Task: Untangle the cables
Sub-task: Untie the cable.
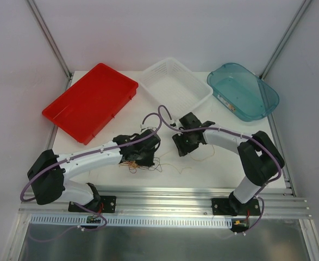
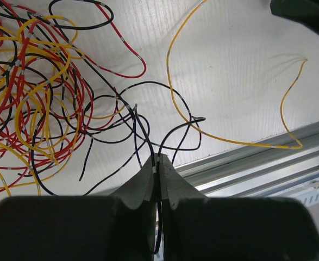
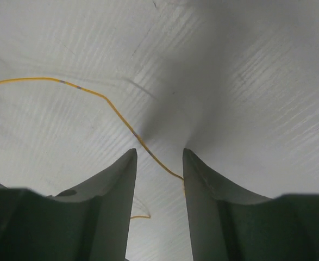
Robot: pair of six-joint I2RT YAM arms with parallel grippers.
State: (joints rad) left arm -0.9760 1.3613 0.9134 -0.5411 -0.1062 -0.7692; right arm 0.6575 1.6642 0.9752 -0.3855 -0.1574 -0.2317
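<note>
We see thin red, yellow and black wires [image 2: 39,92] curled in a messy pile on the white table [image 2: 241,49]. One long yellow wire [image 2: 170,81] lies apart.

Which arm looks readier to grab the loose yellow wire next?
Right, probably: the right gripper stands open astride the yellow wire, while the left gripper is shut on a black wire.

The tangled cables [image 2: 34,103] run off the left wrist view's left and top edges. From above, the left claw [image 1: 142,155] covers part of them, and the strands there are too thin to separate.
</note>
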